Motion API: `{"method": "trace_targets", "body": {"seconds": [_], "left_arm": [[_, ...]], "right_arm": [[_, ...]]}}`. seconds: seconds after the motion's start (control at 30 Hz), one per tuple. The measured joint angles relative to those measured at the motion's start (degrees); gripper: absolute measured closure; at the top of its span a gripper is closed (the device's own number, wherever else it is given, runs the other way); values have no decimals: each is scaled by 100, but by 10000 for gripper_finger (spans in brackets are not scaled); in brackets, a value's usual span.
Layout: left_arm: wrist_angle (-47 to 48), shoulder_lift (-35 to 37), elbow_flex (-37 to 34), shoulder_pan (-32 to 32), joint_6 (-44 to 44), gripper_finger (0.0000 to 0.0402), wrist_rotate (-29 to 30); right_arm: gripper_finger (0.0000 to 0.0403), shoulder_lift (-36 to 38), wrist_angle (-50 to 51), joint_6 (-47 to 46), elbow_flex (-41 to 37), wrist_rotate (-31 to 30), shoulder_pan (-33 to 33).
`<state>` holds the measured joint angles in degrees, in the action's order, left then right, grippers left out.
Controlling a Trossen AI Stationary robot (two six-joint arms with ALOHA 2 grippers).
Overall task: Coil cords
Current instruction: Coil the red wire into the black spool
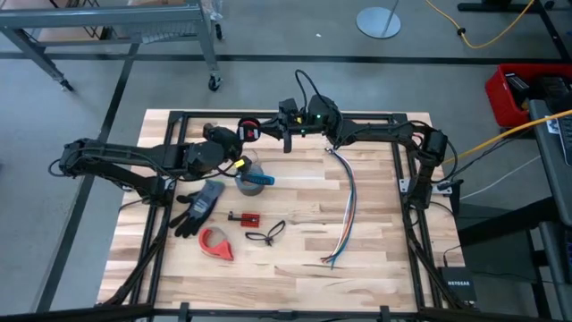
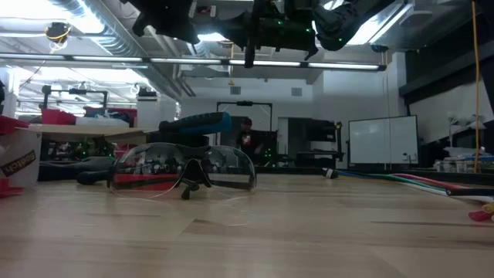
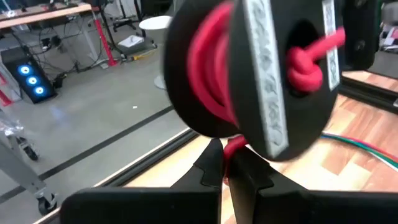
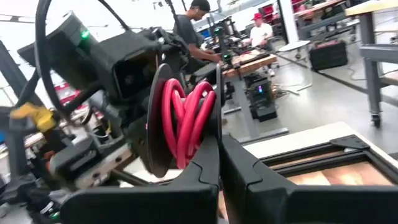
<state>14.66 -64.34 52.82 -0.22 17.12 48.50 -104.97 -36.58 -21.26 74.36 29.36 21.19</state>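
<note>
The red cord is wound as a small coil [image 3: 208, 68] between two black discs, with a red knot [image 3: 305, 70] poking through the near disc. It is held in the air over the table's far edge [image 1: 251, 131]. My left gripper [image 3: 229, 163] comes from the table's left and is shut on the cord. My right gripper [image 4: 219, 155] comes from the right and is shut on the coil [image 4: 184, 118]. In the high view the left gripper [image 1: 239, 136] and the right gripper [image 1: 268, 126] meet at the coil. My left gripper pinches a strand of the red cord [image 3: 231, 145] between its two fingertips, right under the discs. The coil sits just beyond the fingertips, clear of the table. My right gripper pinches the rim of one black disc [image 4: 216, 115] between its two fingers, coming level from the table's right. The coil stands on edge beyond the fingers, lifted clear.
On the table lie clear safety glasses [image 1: 253, 174] with a blue-handled tool, a black glove [image 1: 201, 204], a red and grey tape roll [image 1: 215, 243], a small red and black piece [image 1: 243, 217] and a long multicoloured wire bundle [image 1: 345, 206].
</note>
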Motion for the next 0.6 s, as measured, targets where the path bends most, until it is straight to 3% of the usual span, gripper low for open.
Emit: {"method": "trace_targets", "body": {"seconds": [0.3, 0.6], "left_arm": [[22, 347, -7, -71, -72, 399, -34], [-9, 468, -7, -68, -41, 371, -333]], "right_arm": [[402, 2, -97, -31, 8, 498, 69], [402, 9, -140, -118, 8, 850, 111]]}}
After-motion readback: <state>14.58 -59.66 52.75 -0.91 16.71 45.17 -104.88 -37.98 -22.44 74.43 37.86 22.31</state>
